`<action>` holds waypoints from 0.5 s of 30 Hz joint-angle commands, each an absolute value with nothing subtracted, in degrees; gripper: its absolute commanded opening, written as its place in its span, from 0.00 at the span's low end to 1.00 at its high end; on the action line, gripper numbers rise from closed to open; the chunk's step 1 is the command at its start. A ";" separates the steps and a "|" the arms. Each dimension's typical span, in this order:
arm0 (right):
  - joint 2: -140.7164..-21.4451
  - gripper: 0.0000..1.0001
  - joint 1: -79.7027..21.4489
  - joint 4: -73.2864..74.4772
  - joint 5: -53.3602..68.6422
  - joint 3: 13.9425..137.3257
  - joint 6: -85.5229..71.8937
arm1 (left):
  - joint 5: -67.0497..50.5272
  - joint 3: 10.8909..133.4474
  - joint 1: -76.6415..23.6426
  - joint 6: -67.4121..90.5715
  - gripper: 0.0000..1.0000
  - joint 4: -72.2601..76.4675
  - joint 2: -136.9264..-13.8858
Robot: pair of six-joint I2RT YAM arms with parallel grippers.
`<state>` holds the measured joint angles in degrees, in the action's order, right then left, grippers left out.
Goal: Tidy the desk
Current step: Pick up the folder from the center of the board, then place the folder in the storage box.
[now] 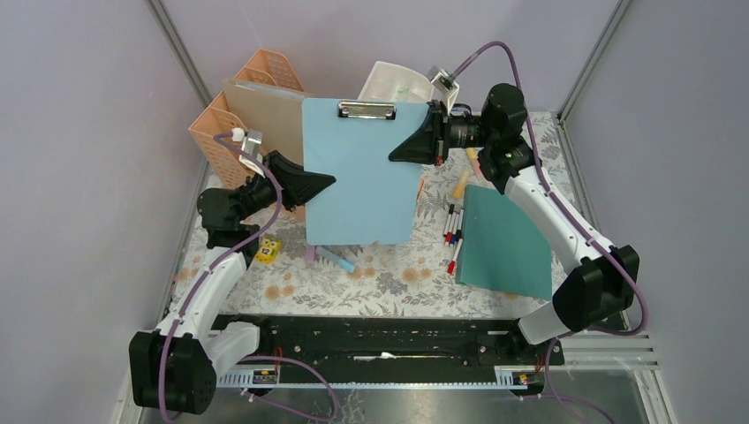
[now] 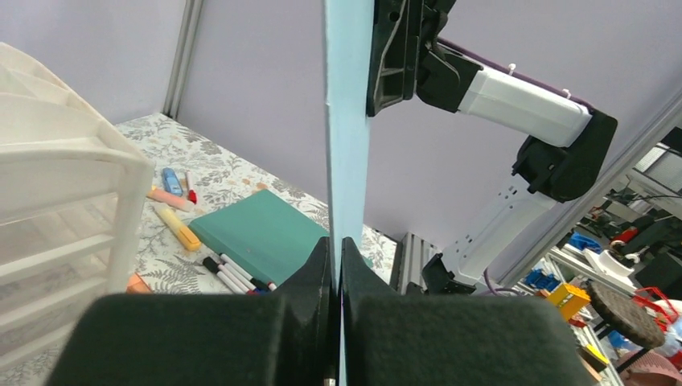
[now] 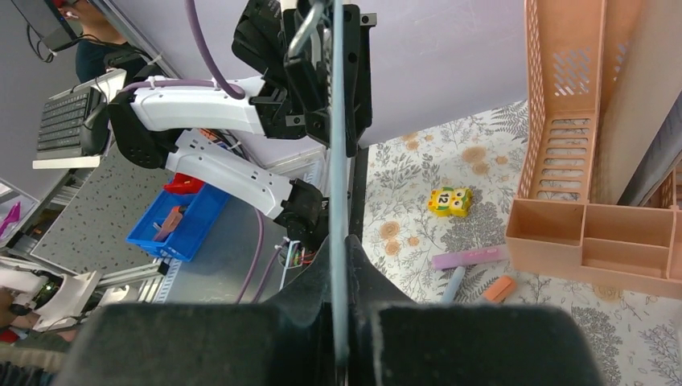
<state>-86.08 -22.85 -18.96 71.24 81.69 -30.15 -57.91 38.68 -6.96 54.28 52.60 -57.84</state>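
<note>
The desk point(image 1: 389, 284) lay beneath both arms. Its leaf-and-flower cloth ran from the black rail point(image 1: 380, 329) at the near edge to the far wall. As a task thing it was fixed and could not be lifted; the cloth looked soft and would probably ruck if anything were dragged across it, so loose items were better lifted than pushed.

A pale blue clipboard point(image 1: 358, 172) was held upright above the middle of the desk, its metal clip point(image 1: 366, 109) at the far end. The left gripper point(image 1: 329, 183) was closed flat on its left edge and the right gripper point(image 1: 395, 155) was clamped on its right edge. In both wrist views the jaws pinched the thin board with no gap. The board looked stiff, light and smooth, so a grip on a plain edge seemed right, though it might slip or pivot if one side let go.

Room was tight at the far left, where the peach file rack point(image 1: 238, 110) stood just behind the clipboard, with the white drawer unit point(image 1: 397, 84) at the far centre. A teal notebook point(image 1: 503, 243) and markers point(image 1: 453, 231) crowded the right, and a yellow toy point(image 1: 268, 250) sat at the left. The near centre offered the most open cloth.
</note>
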 commanded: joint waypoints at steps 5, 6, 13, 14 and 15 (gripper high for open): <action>-84.56 0.00 -23.46 -9.86 66.43 86.89 -19.66 | -43.35 44.36 -2.93 43.14 0.61 25.59 -51.95; -85.07 0.00 -23.50 -7.88 65.31 87.94 -17.88 | -39.03 45.25 -2.68 39.88 0.71 19.27 -50.43; -94.11 0.00 -26.61 -2.51 58.97 99.35 -13.79 | -10.64 48.73 -2.53 24.35 0.99 -7.00 -37.63; -96.03 0.00 -27.75 -0.90 57.93 101.80 -12.22 | -8.37 48.89 -2.55 23.36 0.99 -9.18 -36.10; -97.92 0.00 -29.10 2.49 56.36 104.78 -10.15 | -6.39 49.06 -2.55 22.68 0.99 -11.24 -34.38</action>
